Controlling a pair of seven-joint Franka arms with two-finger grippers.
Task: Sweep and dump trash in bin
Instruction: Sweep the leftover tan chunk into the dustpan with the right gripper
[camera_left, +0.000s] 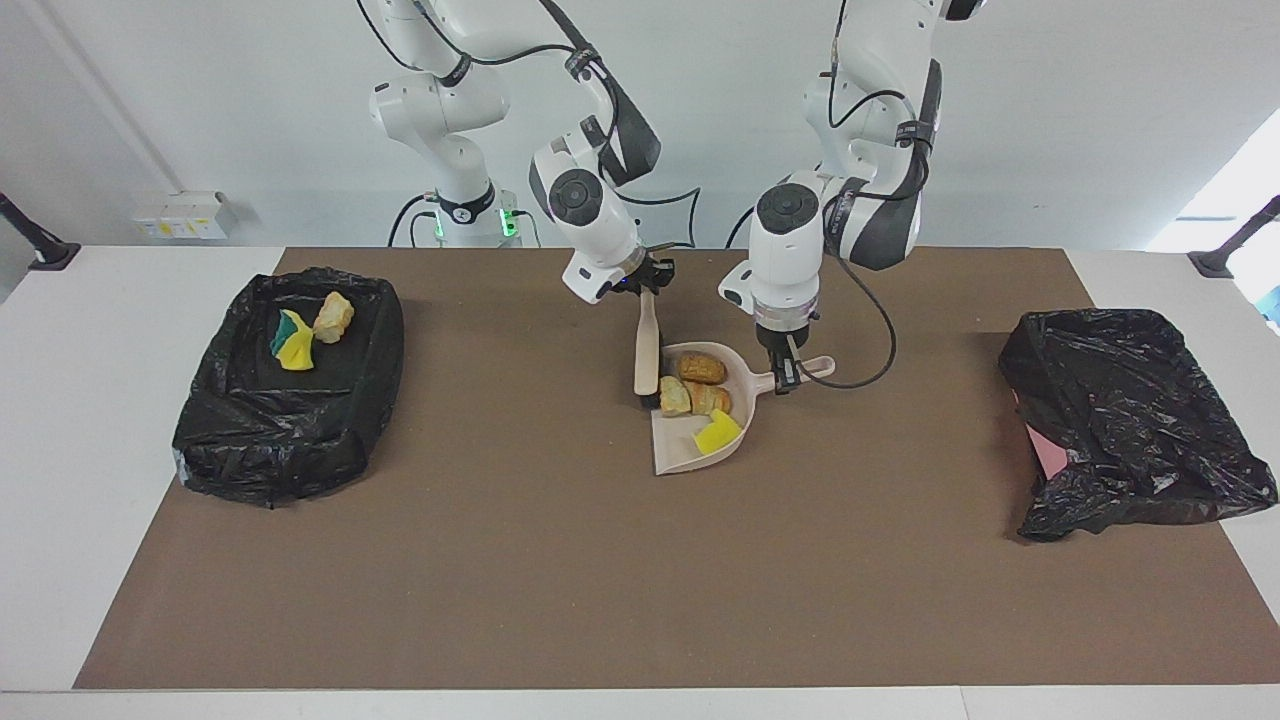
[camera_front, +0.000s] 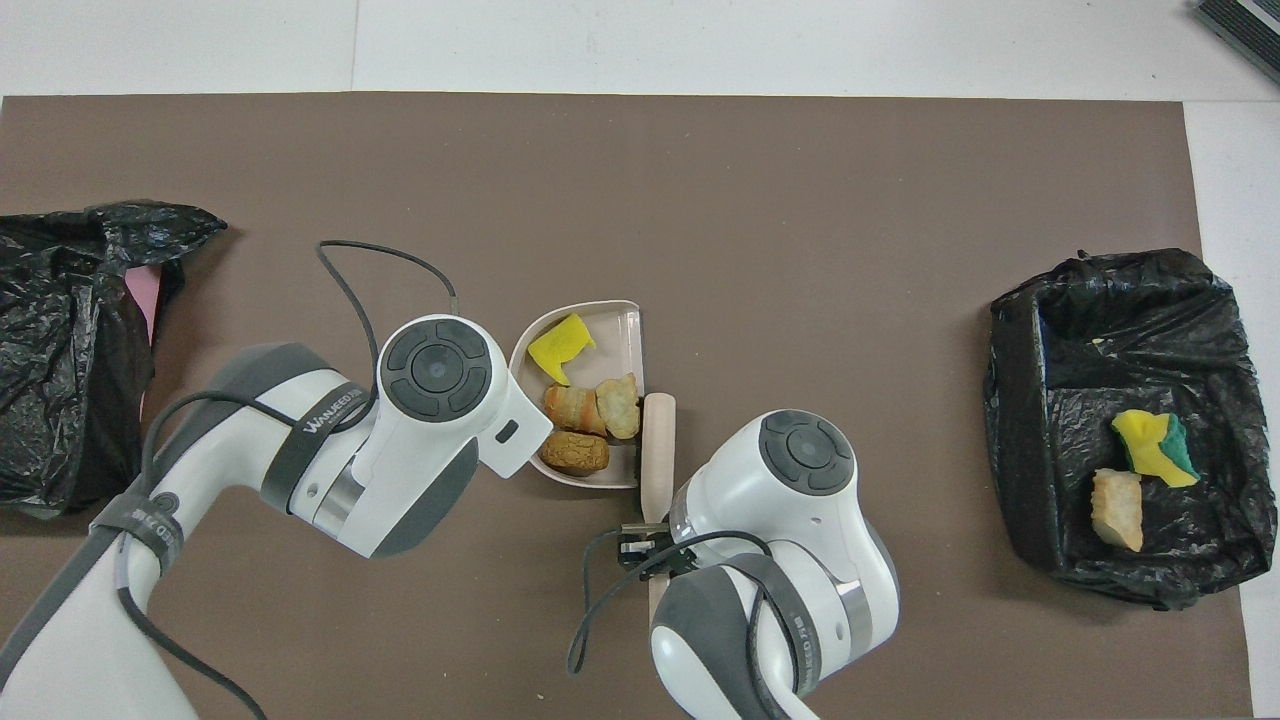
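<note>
A brown mat (camera_left: 560, 580) is covering most of the white table (camera_left: 90, 450), leaving pale strips showing at three and nine o'clock of the facing view. At three o'clock a crumpled black bag (camera_left: 1130, 420) is slumping on the mat's edge, a pink sheet (camera_left: 1046, 455) peeking from under it. At ten o'clock a white socket box (camera_left: 185, 213) is sitting against the wall, with a black stand (camera_left: 40, 245) leaning near it.

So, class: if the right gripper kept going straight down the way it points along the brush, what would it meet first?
The right gripper points down along the brush it holds. Past the bristles it would probably meet the dustpan mouth, at the pale bread lump.
</note>
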